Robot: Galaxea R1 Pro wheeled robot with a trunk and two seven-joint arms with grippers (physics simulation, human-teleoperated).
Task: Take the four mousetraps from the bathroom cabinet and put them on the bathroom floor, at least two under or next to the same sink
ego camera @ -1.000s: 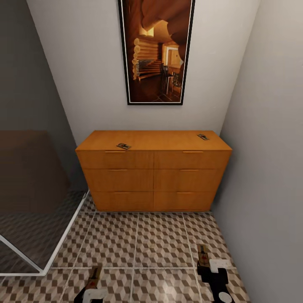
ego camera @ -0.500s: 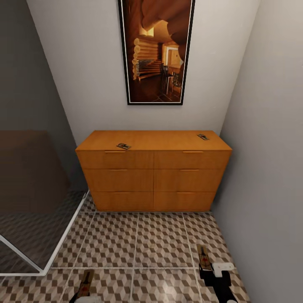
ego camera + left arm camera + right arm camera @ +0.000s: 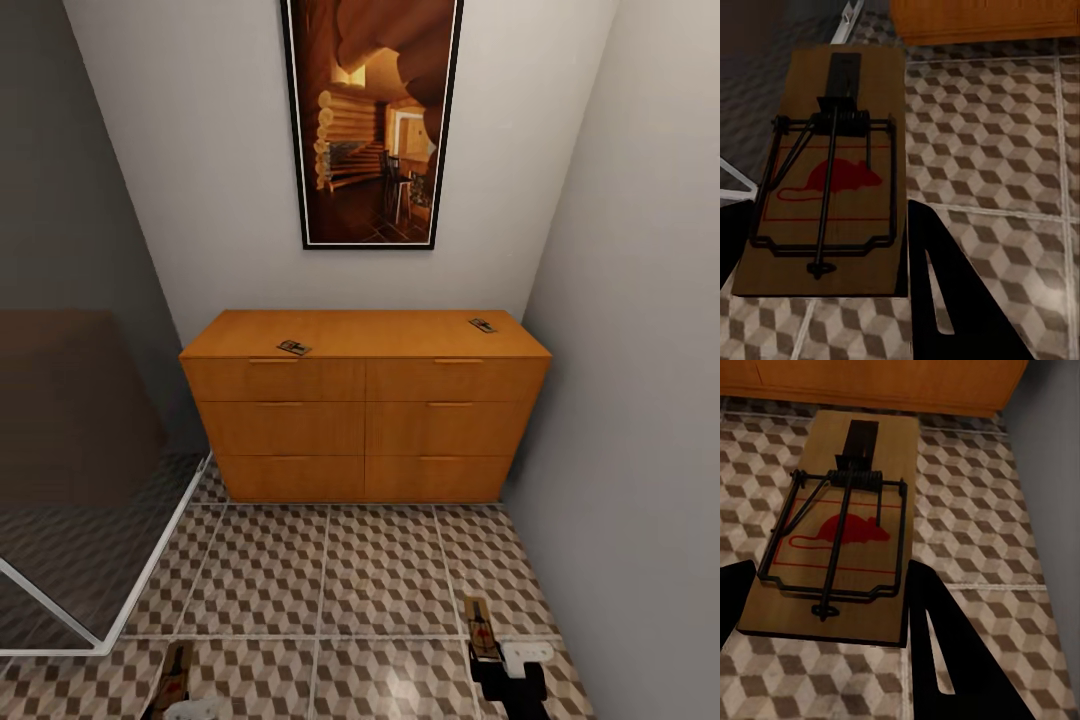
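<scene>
- I am facing the cabinet, which is standing against the back wall under a tall framed picture of a log interior
- Two mousetraps are lying on the cabinet's flat top: one near the front edge toward my left, the other far over by the right end, well apart from the first
- My left gripper is clamping a third mousetrap between its dark fingers, holding it flat above the patterned bathroom floor; its board is showing a red mouse print under the wire bar and spring
- In the head view this left-hand trap is showing at the lower edge, above the tiles
- My right gripper is likewise closed on a fourth mousetrap, the board lying level between the fingers, with the cabinet's base just beyond and the grey side wall near
- In the head view that trap is sticking forward from my right gripper, over the floor by the right wall
- A glass panel with a white frame is standing to my left
</scene>
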